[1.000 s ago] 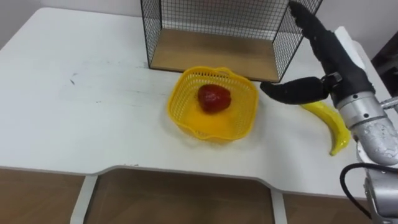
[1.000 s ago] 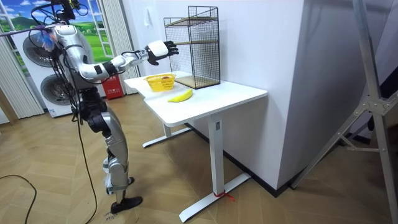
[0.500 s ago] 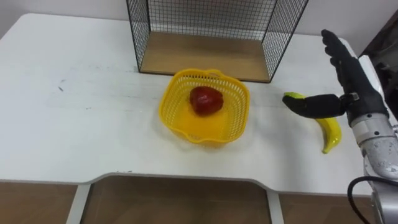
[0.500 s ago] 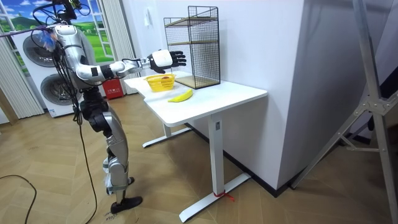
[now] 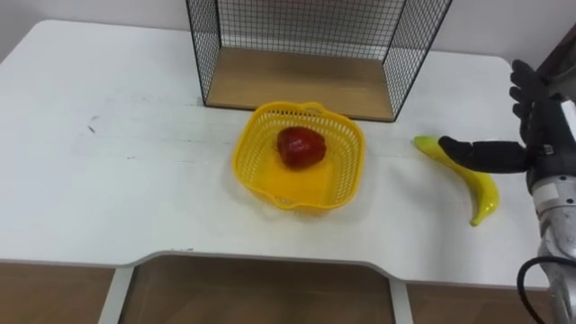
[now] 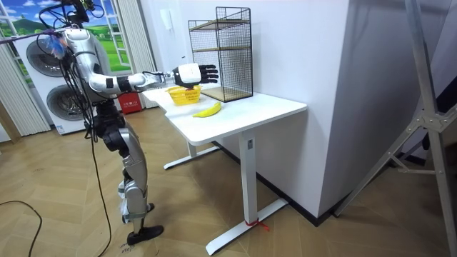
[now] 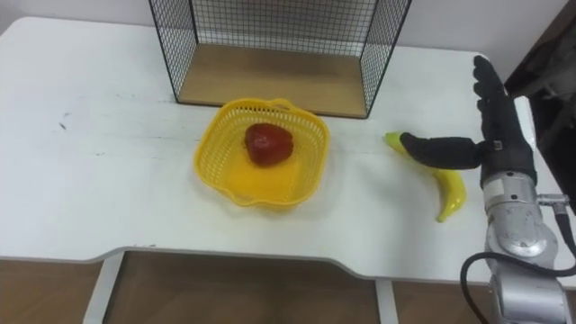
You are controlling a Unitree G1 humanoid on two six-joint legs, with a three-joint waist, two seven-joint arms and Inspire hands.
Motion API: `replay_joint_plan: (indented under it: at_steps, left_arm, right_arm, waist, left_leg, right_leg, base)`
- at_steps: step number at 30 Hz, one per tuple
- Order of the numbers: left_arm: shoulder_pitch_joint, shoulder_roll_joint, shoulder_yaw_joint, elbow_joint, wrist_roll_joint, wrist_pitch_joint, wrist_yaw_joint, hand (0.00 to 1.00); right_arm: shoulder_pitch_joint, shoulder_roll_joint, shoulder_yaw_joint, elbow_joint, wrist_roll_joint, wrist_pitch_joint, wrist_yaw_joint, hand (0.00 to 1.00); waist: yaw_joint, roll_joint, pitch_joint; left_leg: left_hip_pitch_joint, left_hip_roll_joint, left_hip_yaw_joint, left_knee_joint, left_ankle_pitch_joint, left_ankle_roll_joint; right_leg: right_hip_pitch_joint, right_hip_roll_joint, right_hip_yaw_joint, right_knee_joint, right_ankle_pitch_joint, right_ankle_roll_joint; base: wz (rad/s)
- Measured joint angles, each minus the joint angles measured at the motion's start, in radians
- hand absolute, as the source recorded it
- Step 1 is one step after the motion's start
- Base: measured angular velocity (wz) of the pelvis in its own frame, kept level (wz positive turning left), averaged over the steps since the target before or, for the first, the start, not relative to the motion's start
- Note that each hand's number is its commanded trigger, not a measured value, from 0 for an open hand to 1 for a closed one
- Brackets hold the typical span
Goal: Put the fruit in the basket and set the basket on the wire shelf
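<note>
A yellow plastic basket (image 5: 300,155) (image 7: 262,165) (image 6: 184,93) stands on the white table, just in front of the black wire shelf (image 5: 306,49) (image 7: 274,45) (image 6: 223,51). A red fruit (image 5: 300,147) (image 7: 267,144) lies inside the basket. A banana (image 5: 475,180) (image 7: 445,187) (image 6: 208,109) lies on the table to the basket's right. My right hand (image 5: 533,135) (image 7: 490,126) (image 6: 191,72) hovers open over the banana's far end, fingers straight and thumb pointing left, holding nothing.
The white table (image 5: 108,162) (image 6: 250,107) has a notch cut in its near edge. The shelf has a wooden floor (image 5: 301,83). In the room view I stand at the table's long front side, with washing machines (image 6: 43,78) behind me.
My right hand has drawn back from the shelf's right side and come down to the right, over the banana. The view has shifted a little; basket and fruit lie as before.
</note>
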Motion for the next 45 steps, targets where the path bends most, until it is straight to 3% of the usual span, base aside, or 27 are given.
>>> replay_joint_plan:
  at_steps: [11,14,18,21,29,34,45]
  left_arm:
    - [0.015,0.000,0.032,-0.040,0.011,0.018,0.000,0.00]
    - [0.014,0.000,0.037,-0.044,0.010,0.021,-0.002,0.00]
    - [0.002,0.003,0.050,-0.044,0.010,0.036,-0.021,0.00]
    - [-0.003,0.003,0.050,-0.044,0.011,0.043,-0.032,0.00]
    - [0.002,0.005,0.050,-0.042,0.009,0.080,-0.058,0.00]
    - [-0.006,0.006,0.068,-0.041,0.012,0.085,-0.092,0.00]
    - [-0.014,0.008,0.068,-0.042,0.012,0.108,-0.113,0.00]
  right_arm:
    - [-0.020,-0.005,-0.008,0.080,0.004,0.012,-0.008,0.00]
    - [-0.038,-0.008,-0.007,0.094,0.020,0.031,0.002,0.00]
    - [-0.077,-0.039,-0.004,0.176,0.068,0.041,0.016,0.00]
    - [-0.086,-0.054,-0.004,0.215,0.069,0.049,0.034,0.00]
    - [-0.145,-0.092,0.029,0.282,0.061,0.096,0.076,0.00]
    - [-0.208,-0.117,0.072,0.284,-0.032,0.098,0.125,0.00]
    - [-0.225,-0.132,0.075,0.325,-0.183,0.123,0.199,0.00]
  waist:
    - [0.002,-0.008,0.0049]
    - [0.005,-0.014,0.0063]
    - [0.007,-0.028,0.0025]
    - [0.022,-0.035,0.0040]
    - [0.029,-0.030,0.0022]
    - [0.036,-0.018,-0.0041]
    - [0.057,-0.028,-0.0016]
  left_leg:
    - [-0.004,-0.001,0.006,-0.006,0.000,0.000]
    - [-0.009,0.003,0.013,-0.008,0.000,0.001]
    - [-0.010,0.002,0.014,-0.006,0.000,0.001]
    - [-0.009,0.003,0.014,-0.002,0.001,0.001]
    - [-0.007,0.003,0.007,0.002,0.001,0.001]
    - [-0.012,0.002,0.002,-0.001,0.001,0.001]
    - [-0.026,-0.001,-0.016,0.014,0.002,0.002]
  right_leg:
    - [-0.018,-0.001,0.002,0.016,0.000,0.000]
    - [-0.024,-0.002,0.005,0.017,-0.001,0.000]
    - [-0.024,-0.004,-0.001,0.014,-0.001,0.000]
    - [-0.024,-0.004,-0.001,0.014,-0.001,0.000]
    - [-0.021,-0.005,-0.003,0.015,-0.001,0.000]
    - [-0.021,-0.005,-0.008,0.017,-0.001,0.000]
    - [-0.024,-0.009,-0.029,0.013,-0.001,0.000]
  base:
    - [-0.01]
    - [-0.06]
    - [0.02]
    - [0.00]
    - [0.00]
    - [0.02]
    - [0.06]
